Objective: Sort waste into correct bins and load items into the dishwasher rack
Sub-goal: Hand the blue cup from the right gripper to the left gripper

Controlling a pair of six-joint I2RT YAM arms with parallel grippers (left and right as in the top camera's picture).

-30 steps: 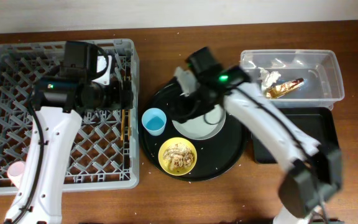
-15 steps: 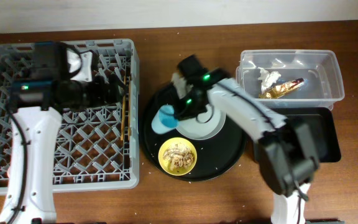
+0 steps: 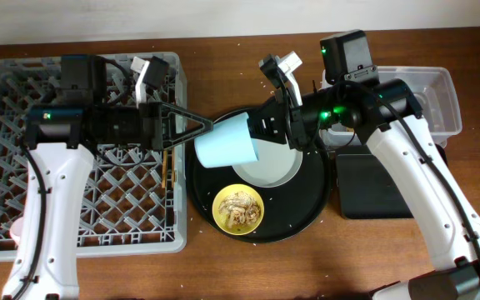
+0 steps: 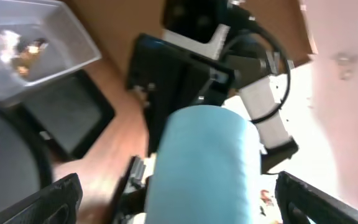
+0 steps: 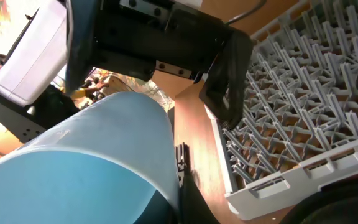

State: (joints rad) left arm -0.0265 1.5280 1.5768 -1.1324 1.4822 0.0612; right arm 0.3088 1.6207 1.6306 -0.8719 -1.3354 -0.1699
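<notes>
The small light blue cup [image 3: 226, 142] hangs on its side above the round black tray, mouth toward my right gripper [image 3: 262, 133], which is shut on its rim. From the right wrist the cup [image 5: 86, 162] fills the lower left, its wall pinched at my right gripper [image 5: 180, 186]. My left gripper [image 3: 198, 127] reaches in from over the dishwasher rack [image 3: 23, 83] and stands open. In the left wrist view the cup [image 4: 204, 162] lies between its spread fingers [image 4: 48, 199], with gaps on both sides. The grey plate [image 3: 273, 171] and the yellow bowl [image 3: 238, 208] of scraps rest on the tray.
The round black tray [image 3: 307, 212] sits mid-table. The clear tub [image 3: 440, 100] is at the back right, partly behind my right arm, with the shallow black tray [image 3: 373, 192] in front of it. A pink cup [image 3: 11, 232] lies in the rack's near left corner.
My right gripper has shut on the blue cup, lifted it off the tray and tipped it toward the left. The left arm has swung right, its open gripper meeting the cup.
</notes>
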